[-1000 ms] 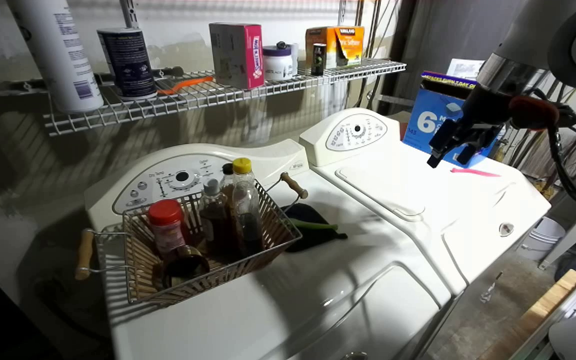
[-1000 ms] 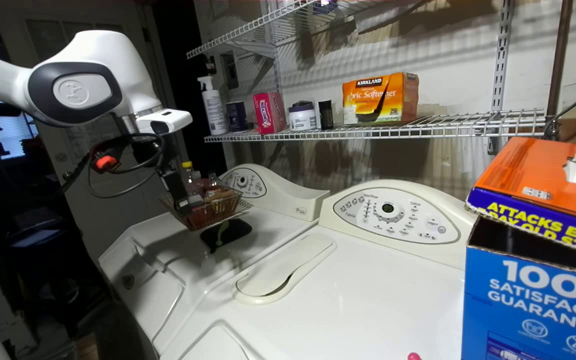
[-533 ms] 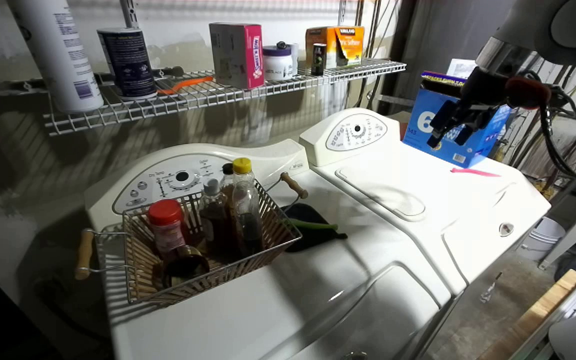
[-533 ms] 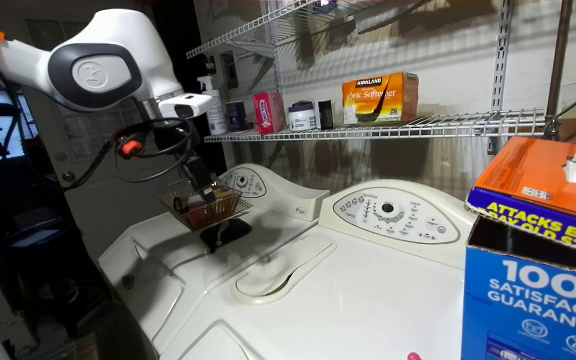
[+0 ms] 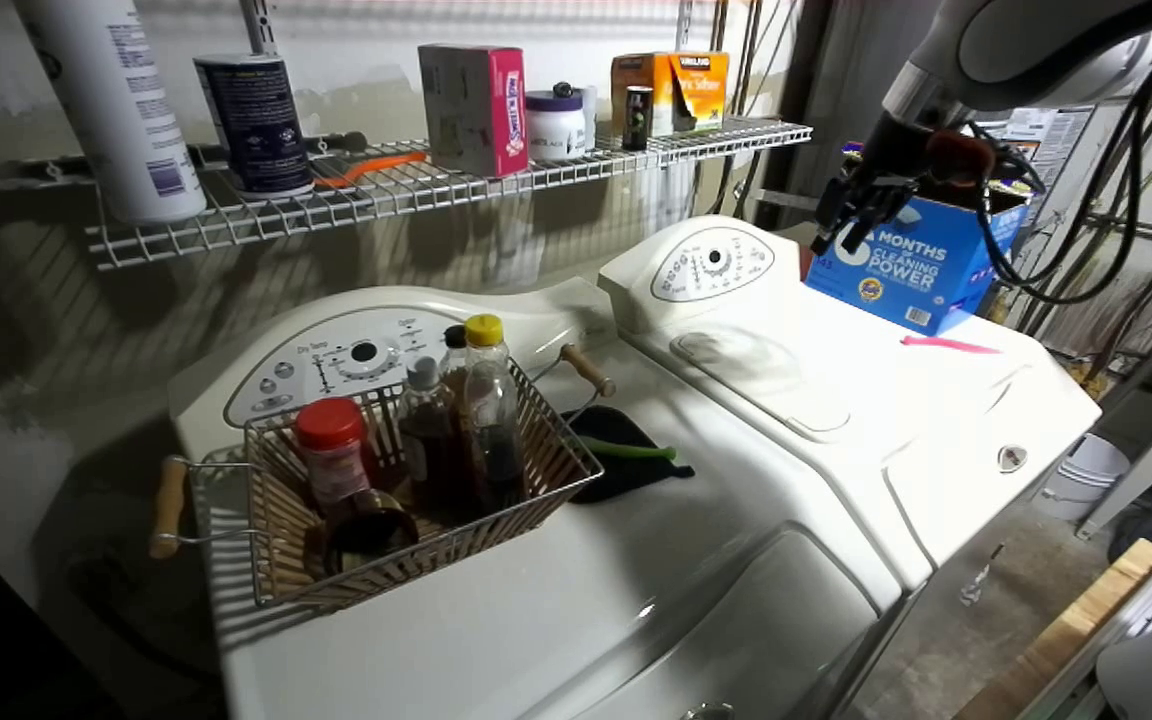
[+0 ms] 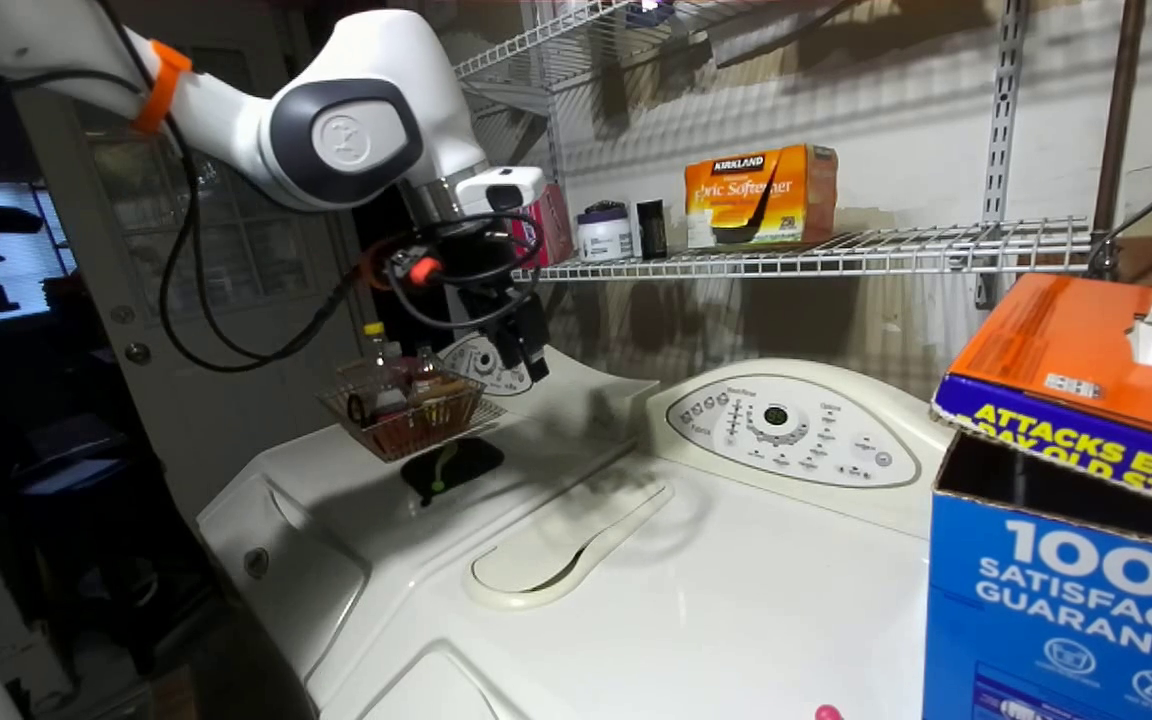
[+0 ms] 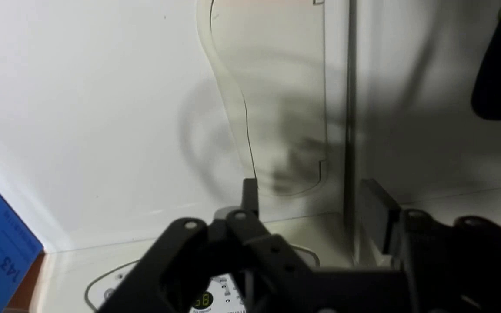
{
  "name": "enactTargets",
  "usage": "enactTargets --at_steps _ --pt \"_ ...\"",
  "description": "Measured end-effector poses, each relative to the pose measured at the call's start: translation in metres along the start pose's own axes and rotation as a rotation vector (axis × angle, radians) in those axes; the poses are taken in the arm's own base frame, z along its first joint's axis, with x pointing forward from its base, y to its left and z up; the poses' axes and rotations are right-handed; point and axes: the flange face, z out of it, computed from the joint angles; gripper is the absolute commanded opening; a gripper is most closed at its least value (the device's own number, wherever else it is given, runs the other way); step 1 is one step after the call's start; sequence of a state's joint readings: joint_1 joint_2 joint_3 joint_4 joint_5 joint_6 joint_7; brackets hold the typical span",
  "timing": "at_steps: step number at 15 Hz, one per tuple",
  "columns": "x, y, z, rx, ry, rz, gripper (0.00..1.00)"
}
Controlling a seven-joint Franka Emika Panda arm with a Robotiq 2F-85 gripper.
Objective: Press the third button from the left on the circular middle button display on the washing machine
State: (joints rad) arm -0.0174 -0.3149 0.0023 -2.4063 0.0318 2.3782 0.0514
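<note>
Wide, empty pincer [image 7: 310, 196] has swung nearer the display [image 6: 792, 432], far side of the washer [image 6: 736, 580], off to the right in an exterior view, so likely approach phase, not touching yet.

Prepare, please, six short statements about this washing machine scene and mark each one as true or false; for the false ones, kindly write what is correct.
1. The blue box stands on the washing machine. True.
2. The gripper hangs apart from the circular middle button display. True.
3. The gripper is shut. False: the wrist view shows the gripper open.
4. The orange Kirkland box stands on the wire shelf. True.
5. The yellow-capped bottle stands on the wire shelf. False: the yellow-capped bottle stands in the basket.
6. The slender pink object lies inside the blue box. False: the slender pink object lies on the washing machine.
</note>
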Motion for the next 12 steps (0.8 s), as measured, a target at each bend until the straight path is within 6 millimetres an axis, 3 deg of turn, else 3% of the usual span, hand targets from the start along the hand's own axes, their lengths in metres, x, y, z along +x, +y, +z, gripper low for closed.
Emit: enactTargets --at_steps 4,12 --pt "0.048 0.005 0.026 -0.024 0.044 -0.021 0.04" --pt "0.12 0.025 0.08 -0.042 0.064 -0.057 0.0"
